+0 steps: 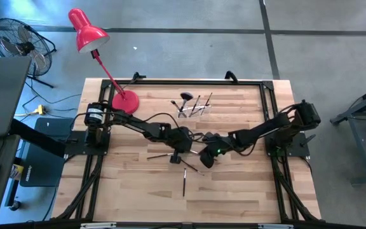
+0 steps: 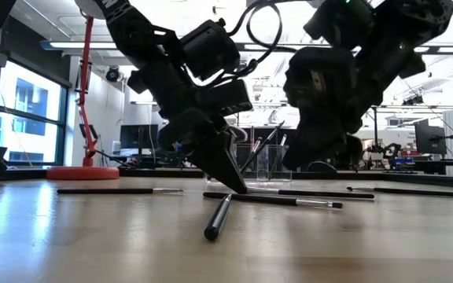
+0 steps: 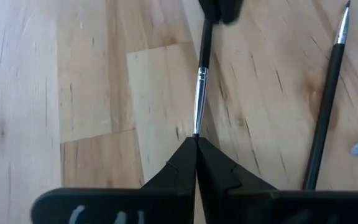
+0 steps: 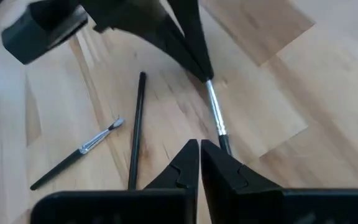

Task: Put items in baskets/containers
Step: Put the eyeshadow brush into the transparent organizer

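Your left hand (image 1: 182, 154) is down on the pale wooden worktop (image 1: 234, 191), well in front of the red desk lamp's round base (image 1: 125, 101). Its fingers are pressed together on the silvery ferrule end of a thin dark-handled makeup brush (image 3: 199, 93) that lies flat on the wood. Your right hand (image 1: 206, 159) meets it from the far side of the lamp base, fingers pressed together over the same brush's handle; whether they grip it you cannot tell.

Other thin dark brushes lie loose around the two hands: one (image 1: 185, 181) farther from the lamp base, and one (image 1: 159, 155) on the lamp side of the left hand. The small clear plastic holder (image 1: 191, 105), with several brushes standing in it, sits beyond the hands, level with the lamp base.
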Tool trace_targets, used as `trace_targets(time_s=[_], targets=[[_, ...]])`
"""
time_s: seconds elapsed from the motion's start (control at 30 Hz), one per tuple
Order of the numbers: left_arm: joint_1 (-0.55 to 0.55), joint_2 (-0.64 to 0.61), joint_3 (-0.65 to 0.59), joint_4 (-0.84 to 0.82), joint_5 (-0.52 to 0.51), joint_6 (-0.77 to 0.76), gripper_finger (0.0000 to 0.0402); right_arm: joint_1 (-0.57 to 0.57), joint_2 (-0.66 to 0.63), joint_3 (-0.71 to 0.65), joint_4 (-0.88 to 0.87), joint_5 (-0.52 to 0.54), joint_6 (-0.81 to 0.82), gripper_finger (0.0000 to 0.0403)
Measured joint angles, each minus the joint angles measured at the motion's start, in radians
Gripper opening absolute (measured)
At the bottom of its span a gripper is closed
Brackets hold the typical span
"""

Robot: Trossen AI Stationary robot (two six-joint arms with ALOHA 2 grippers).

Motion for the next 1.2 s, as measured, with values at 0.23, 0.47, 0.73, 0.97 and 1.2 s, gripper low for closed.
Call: trace_targets(time_s=[0.23,0.47,0.73,0.97,1.2], targets=[[-0.001,-0.038,-0.004,-0.069,-0.053,-0.063,0.0000,0.043,-0.091,0.001,-0.060,0.203,-0.057,0.0058],[-0.008,-0.050,-0.003,-0.129,-0.064,-0.135,0.0000,0.044,-0.103,0.001,-0.026,0.223,-0.119,0.0083],[-0.058,-0.047,0.082,-0.292,-0.078,-0.192,0.0000,0.044,-0.103,0.001,-0.078,0.250,-0.353,0.0125],[-0.066,-0.047,0.192,-0.398,-0.098,-0.193,0.0000,0.059,-0.045,0.049,-0.195,0.256,-0.472,0.0177],[-0.065,-0.047,0.244,-0.484,-0.120,-0.196,0.0000,0.064,0.069,0.212,-0.311,0.271,-0.588,0.0191]])
